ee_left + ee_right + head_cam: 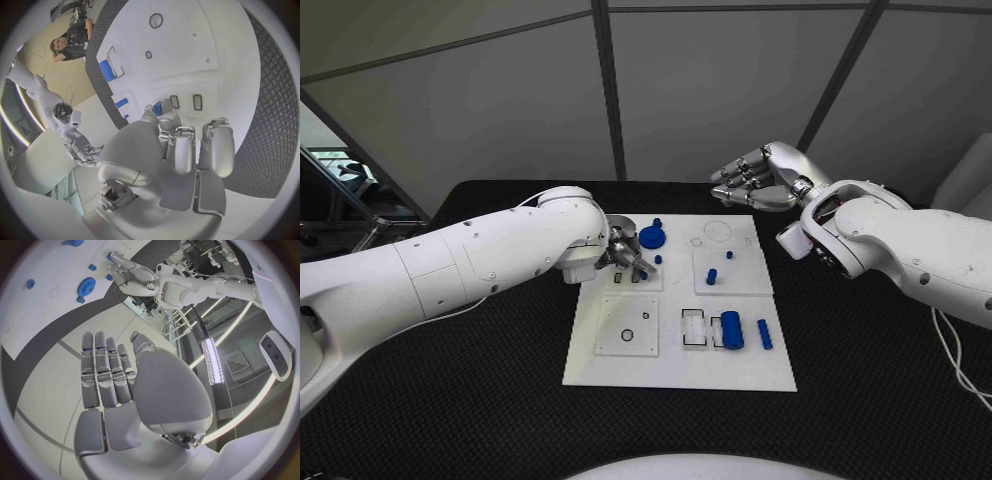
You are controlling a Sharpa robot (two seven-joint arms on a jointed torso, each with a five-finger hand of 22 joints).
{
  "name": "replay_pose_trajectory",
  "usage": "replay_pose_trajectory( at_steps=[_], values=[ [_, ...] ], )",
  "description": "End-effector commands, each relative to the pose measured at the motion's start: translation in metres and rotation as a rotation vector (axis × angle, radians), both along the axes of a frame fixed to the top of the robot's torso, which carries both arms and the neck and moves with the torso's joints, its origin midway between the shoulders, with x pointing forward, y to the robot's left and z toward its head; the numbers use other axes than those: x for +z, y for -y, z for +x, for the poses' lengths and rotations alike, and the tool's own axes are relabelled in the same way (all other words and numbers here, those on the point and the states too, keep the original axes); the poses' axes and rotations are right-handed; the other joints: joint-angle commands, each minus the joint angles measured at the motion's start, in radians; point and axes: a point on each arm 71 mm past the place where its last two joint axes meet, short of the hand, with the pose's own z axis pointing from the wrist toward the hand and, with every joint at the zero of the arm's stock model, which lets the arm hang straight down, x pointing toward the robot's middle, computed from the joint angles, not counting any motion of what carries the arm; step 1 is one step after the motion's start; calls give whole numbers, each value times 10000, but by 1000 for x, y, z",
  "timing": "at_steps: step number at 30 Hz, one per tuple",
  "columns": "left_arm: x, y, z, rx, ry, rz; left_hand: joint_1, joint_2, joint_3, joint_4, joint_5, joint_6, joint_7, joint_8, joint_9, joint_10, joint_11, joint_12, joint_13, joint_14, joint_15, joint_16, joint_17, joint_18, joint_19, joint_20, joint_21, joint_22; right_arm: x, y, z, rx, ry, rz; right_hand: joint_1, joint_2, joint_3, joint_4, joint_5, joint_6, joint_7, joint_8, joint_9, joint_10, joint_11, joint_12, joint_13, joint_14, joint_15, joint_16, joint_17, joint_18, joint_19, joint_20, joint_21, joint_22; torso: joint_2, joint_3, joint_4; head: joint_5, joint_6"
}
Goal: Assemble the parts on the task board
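Poised over the far-left part of the flat white task board [678,375], next to a round blue toothed gear [652,237]: the left silver many-fingered hand [626,255], fingers curled downward, grip on anything impossible to tell. Raised beyond the board's far right corner, the right silver hand [754,180], fingers straight and together, holding nothing. Resting on the near half, a thick blue cylinder [731,329] beside a slim blue pin [764,334]; further back, small blue pegs [711,276].

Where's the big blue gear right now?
In the head view the blue gear sits on the far part of the white task board, left of centre, just beyond the left hand and just in front of a small blue part.
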Motion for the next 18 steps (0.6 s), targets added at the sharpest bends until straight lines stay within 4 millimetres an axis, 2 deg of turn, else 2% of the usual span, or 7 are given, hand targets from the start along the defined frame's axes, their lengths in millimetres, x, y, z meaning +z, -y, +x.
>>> replay_pose_trajectory(
  at_steps=[1, 7, 11, 12, 13, 15, 18],
  values=[
    [-1, 0, -1, -36, -91, 77, 304, 90, 328, -109, 53, -116, 4, 17, 29, -11, -66, 54, 10, 981, -88, 36, 2390, -12, 132, -45, 23, 38, 1, -1, 0, 108, -51, -37, -101, 58, 15, -45, 47, -36, 19, -63, -12, -67, 41, -44, -17, -52, 56, -43, -17, 24, 55, -5, -69, -16, -6, -2, 5, -1, -11],
    [-2, -3, -2, 39, -304, -124, 579, 9, 1018, -234, 86, -203, -20, -44, 58, -60, -93, 2, -13, 973, -111, 17, 2366, -11, 124, -71, 11, 42, 0, -3, 1, 149, -150, -73, -130, 64, 6, -37, 42, -51, 26, -65, -15, -83, 49, -44, -18, -63, 63, -43, -38, 23, 58, 2, -92, -33, -1, 2, 4, 2, -9],
    [-2, -7, -3, 200, -434, -332, 738, -180, 1838, -306, 310, -284, -4, -108, 67, -120, -95, -77, -53, 964, -126, -6, 2337, -4, 111, -95, -13, 27, -1, -3, 1, 164, -193, -88, -150, 66, -3, -33, 36, -63, 31, -66, -18, -97, 55, -44, -19, -76, 71, -44, -54, 22, 58, 8, -111, -46, -3, 2, 11, -2, -14],
    [-2, -8, -3, 273, -445, -414, 694, -367, 2365, -284, 404, -299, 47, -119, 85, -124, -78, -102, -64, 962, -118, -10, 2333, -1, 109, -107, -19, 30, -1, -3, 1, 163, -201, -93, -154, 66, -5, -33, 35, -65, 32, -66, -19, -99, 56, -44, -19, -78, 72, -44, -57, 22, 58, 9, -115, -48, 2, -3, 18, -6, -19],
    [-1, -10, -3, 379, -422, -521, 538, -752, 3350, -216, 546, -308, 122, -118, 130, -110, -43, -132, -76, 962, -95, -13, 2330, 3, 109, -116, -24, 46, -1, -3, 1, 159, -212, -98, -154, 66, -5, -33, 35, -65, 32, -66, -19, -99, 56, -44, -19, -78, 72, -44, -57, 22, 58, 9, -115, -48, 1, -4, 19, -6, -24],
    [0, -14, -3, 680, -296, -815, 75, -1388, 5046, -158, 571, -277, 148, -5, 276, 5, -114, -34, 12, 961, -55, -17, 2324, -5, 123, -80, -19, 88, -1, -3, 2, 142, -243, -116, -174, 69, -14, -27, 31, -70, 36, -65, -20, -104, 60, -42, -18, -83, 76, -42, -68, 21, 60, 14, -129, -58, -1, -5, 24, -19, -32],
    [3, -20, -3, 1138, -92, -1259, -499, -2069, 6623, -405, 532, -336, 80, 175, 490, 88, -65, 72, 98, 956, -64, -32, 2303, -8, 130, -63, -25, 114, -2, -2, 2, 128, -302, -146, -222, 78, -35, -10, 28, -75, 40, -61, -21, -107, 64, -34, -15, -83, 81, -35, -88, 22, 66, 21, -155, -76, -5, 4, 21, -13, -28]
  ],
)
